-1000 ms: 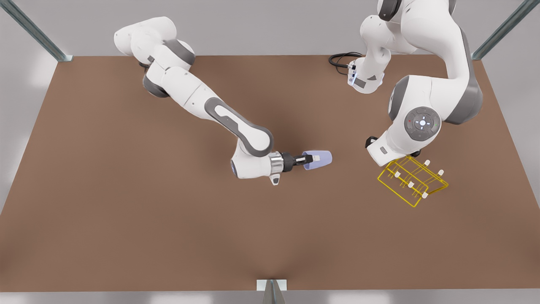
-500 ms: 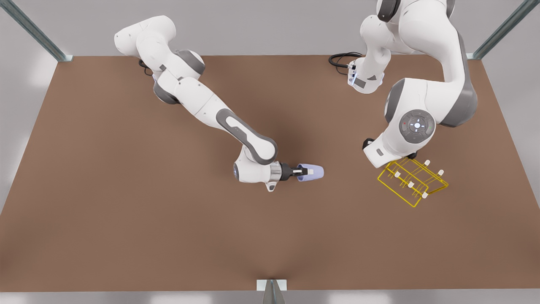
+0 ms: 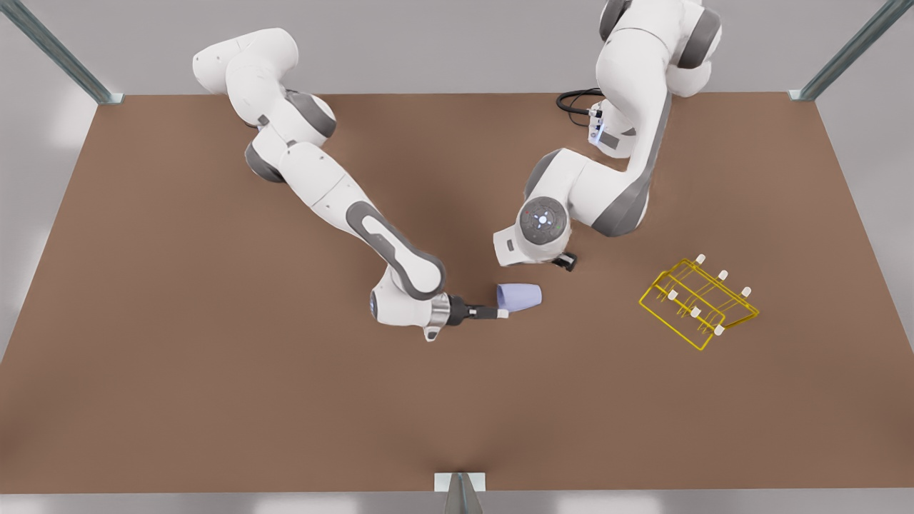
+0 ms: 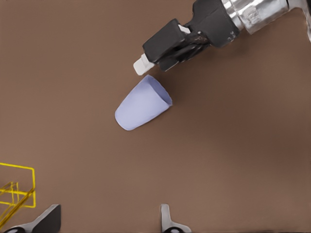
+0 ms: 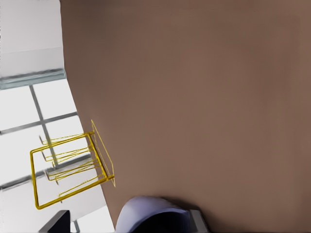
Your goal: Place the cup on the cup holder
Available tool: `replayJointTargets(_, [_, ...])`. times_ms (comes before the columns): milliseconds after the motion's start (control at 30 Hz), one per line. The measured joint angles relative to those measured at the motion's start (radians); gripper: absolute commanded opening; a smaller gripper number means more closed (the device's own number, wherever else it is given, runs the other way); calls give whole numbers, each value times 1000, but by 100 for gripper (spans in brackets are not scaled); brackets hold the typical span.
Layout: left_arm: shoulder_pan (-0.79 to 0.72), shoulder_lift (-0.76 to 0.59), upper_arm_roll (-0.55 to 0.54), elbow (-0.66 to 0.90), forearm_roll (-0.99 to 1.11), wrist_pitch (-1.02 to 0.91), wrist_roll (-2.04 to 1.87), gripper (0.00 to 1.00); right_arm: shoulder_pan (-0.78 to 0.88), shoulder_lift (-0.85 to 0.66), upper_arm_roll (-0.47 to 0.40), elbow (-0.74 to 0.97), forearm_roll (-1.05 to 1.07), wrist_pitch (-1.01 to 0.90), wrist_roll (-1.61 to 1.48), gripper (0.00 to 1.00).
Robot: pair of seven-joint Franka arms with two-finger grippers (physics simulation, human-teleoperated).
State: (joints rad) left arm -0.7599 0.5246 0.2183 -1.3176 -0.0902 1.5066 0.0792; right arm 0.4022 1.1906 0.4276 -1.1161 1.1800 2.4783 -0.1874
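The lavender-blue cup lies on its side on the brown table, apart from both grippers. Its open rim faces my right gripper, which stands open just short of that rim, low over the table. The right wrist view has the cup close in front of it. My left gripper hangs above the cup, open and holding nothing. The yellow wire cup holder with white-capped prongs stands on the front view's right.
A black cable lies at the table's back edge beside the left arm's base. Metal posts stand at the back corners and the front middle. Bare table spreads toward the front.
The right gripper let go of the cup and drew back toward the front view's left; the cup now lies on the table. The left arm swung from over the holder to above the cup.
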Motion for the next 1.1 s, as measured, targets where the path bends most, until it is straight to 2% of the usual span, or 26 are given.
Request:
replayJointTargets(100, [5,60,2,-20,-33,67,94,100,-67,-21,0,-25,-19,-70,-5,100])
replayJointTargets(200, [8,66,7,-140,-31,174,195,100,-208,-70,3,-30,-160,-191,-5,100])
replayJointTargets(300, [4,68,4,-173,-16,238,287,100,-416,-256,7,-21,-513,-416,11,100])
replayJointTargets(333, [3,69,3,-175,-11,247,310,93,-438,-363,7,-18,-657,-502,23,100])
replayJointTargets(367, [2,73,3,-177,-8,257,336,100,-437,-476,11,-16,-810,-580,36,100])
replayJointTargets(433, [3,87,2,-194,-3,283,389,100,-427,-627,13,-15,-1078,-710,61,100])
replayJointTargets(533, [3,92,0,-240,-2,344,478,100,-484,-777,-4,-74,-1281,-864,93,100])
replayJointTargets(600, [3,93,-4,-257,-3,385,537,100,-476,-942,-133,-294,-1285,-875,112,100])
replayJointTargets(733, [1,92,-20,-274,-32,459,636,100,-522,-997,-189,-378,-1295,-914,155,100])
replayJointTargets(967, [7,98,-18,-337,-42,562,766,100,-589,-931,-193,-276,-1305,-939,213,100])
replayJointTargets(1100, [8,120,-18,-348,-40,604,820,100,-588,-907,-191,-161,-1287,-923,225,100])
